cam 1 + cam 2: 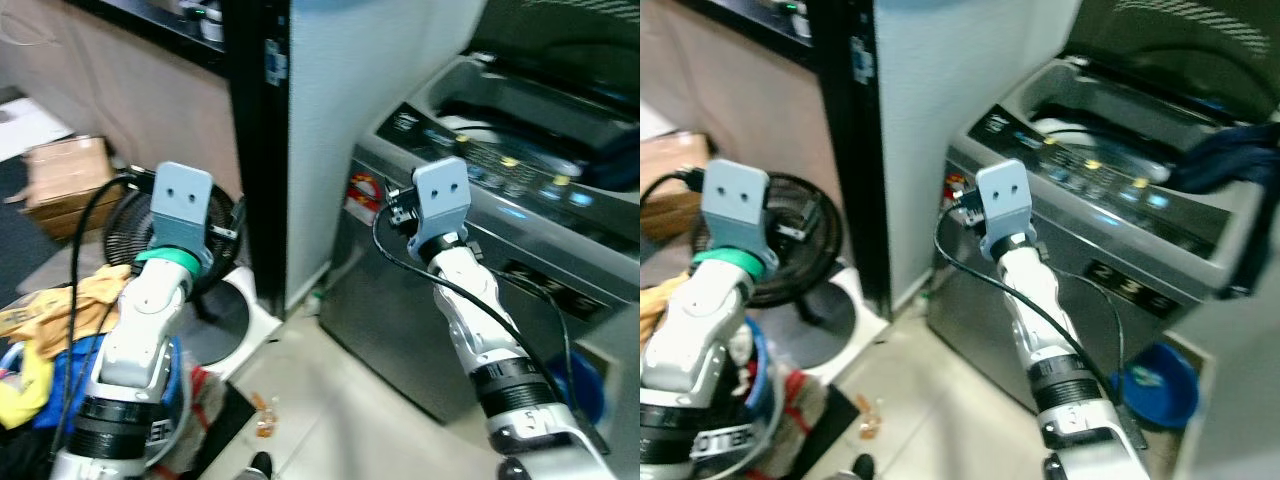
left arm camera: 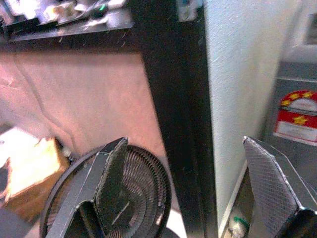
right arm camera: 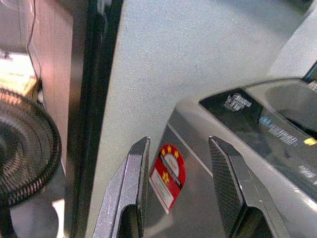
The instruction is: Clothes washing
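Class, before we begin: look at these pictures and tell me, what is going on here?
A humanoid robot stands before a top-loading washing machine whose lid is up. Its right gripper is raised near the machine's front corner, fingers open, beside a red sticker, holding nothing. Its left gripper is also open and empty, raised over a black floor fan. A pile of clothes lies low at the robot's left, and dark fabric hangs over the machine's edge. No garment is held at this moment.
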Motion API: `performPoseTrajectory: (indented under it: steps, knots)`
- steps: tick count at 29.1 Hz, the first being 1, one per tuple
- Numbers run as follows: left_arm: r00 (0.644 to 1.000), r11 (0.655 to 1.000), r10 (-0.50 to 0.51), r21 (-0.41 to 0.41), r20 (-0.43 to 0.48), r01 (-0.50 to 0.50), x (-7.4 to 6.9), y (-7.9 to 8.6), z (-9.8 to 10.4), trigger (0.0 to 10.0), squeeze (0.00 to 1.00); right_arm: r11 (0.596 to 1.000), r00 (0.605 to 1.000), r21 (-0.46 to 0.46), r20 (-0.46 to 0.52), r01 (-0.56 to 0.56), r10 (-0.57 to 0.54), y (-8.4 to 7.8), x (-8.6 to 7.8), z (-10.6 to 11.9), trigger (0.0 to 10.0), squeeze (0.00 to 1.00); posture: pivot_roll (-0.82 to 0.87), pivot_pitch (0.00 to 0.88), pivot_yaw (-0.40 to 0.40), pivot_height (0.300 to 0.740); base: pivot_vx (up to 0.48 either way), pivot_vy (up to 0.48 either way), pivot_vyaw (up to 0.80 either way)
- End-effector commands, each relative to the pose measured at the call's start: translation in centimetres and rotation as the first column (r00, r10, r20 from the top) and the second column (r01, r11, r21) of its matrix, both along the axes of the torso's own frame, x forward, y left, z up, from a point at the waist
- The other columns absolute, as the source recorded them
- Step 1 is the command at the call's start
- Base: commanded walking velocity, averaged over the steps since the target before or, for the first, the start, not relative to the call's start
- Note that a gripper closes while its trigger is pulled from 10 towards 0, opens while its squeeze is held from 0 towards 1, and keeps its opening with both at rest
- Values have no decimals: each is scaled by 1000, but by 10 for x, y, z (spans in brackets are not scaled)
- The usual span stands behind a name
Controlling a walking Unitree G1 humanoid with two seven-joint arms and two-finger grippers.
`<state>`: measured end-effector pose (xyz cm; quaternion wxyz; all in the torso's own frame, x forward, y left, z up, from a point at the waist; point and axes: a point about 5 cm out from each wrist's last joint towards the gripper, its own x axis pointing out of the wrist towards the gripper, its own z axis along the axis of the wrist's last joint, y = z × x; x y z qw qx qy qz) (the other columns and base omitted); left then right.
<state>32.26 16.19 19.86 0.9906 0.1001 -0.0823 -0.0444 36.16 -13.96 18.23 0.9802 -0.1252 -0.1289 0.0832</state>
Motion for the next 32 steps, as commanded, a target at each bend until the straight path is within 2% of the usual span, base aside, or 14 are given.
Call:
performPoseTrajectory:
  steps: [1,7,10,13,14,16,17,19,21,22,25,27,28,32]
  knots:
    - [998,1000,21,3,-63,-21,0,3,-14,10000,0,999,999,3,-21,35,-35,-9,0,-8,10000,0,35,0,-31,740,0,0,800]
    - [990,996,91,27,-111,-89,3,19,-33,10000,0,992,990,78,-110,96,-87,-27,0,-27,10000,0,32,0,-27,740,0,0,798]
    - [971,987,162,43,-175,-157,6,33,-56,10000,0,979,966,146,-238,141,-103,-38,-8,-61,10000,0,29,0,-20,740,0,0,794]
    - [958,984,178,38,-227,-174,4,35,-70,10000,0,977,952,145,-288,154,-107,-41,-14,-77,10000,0,22,3,-5,740,0,0,794]
    - [944,982,190,56,-271,-181,3,37,-82,10000,0,975,939,154,-330,159,-100,-42,-20,-89,10000,0,19,5,2,740,0,0,794]
    - [944,982,190,56,-271,-181,3,37,-82,10000,0,975,939,154,-330,159,-100,-42,-20,-89,10000,0,19,5,2,740,0,0,794]
    - [926,978,207,73,-317,-194,0,40,-95,10000,0,975,924,147,-367,167,-103,-44,-25,-102,10000,0,20,6,5,740,0,0,794]
    - [926,978,207,73,-317,-194,0,40,-95,10000,0,975,924,147,-367,167,-103,-44,-25,-102,10000,0,20,6,5,740,0,0,794]
    - [880,972,232,80,-414,-219,-6,44,-118,10000,0,966,903,182,-420,181,-90,-43,-35,-118,10000,0,20,9,10,740,0,0,794]
    - [864,968,246,67,-440,-241,-8,47,-123,10000,0,962,903,208,-422,179,-77,-41,-36,-120,10000,0,22,11,12,740,0,0,794]
    - [853,959,266,35,-449,-281,-11,52,-128,10000,0,957,910,239,-412,163,-52,-36,-36,-119,10000,0,23,12,14,740,0,0,794]
    - [865,956,293,128,-407,-264,-13,55,-129,10000,0,961,915,237,-402,140,-34,-32,-35,-118,10000,0,25,15,16,740,0,0,794]
    - [864,959,284,133,-415,-252,-15,54,-133,10000,0,967,918,221,-396,126,-29,-30,-35,-118,10000,0,27,16,18,740,0,0,794]
    - [871,972,217,14,-441,-234,-18,49,-139,10000,0,968,919,210,-391,137,-45,-31,-38,-121,10000,0,21,19,15,740,0,0,794]
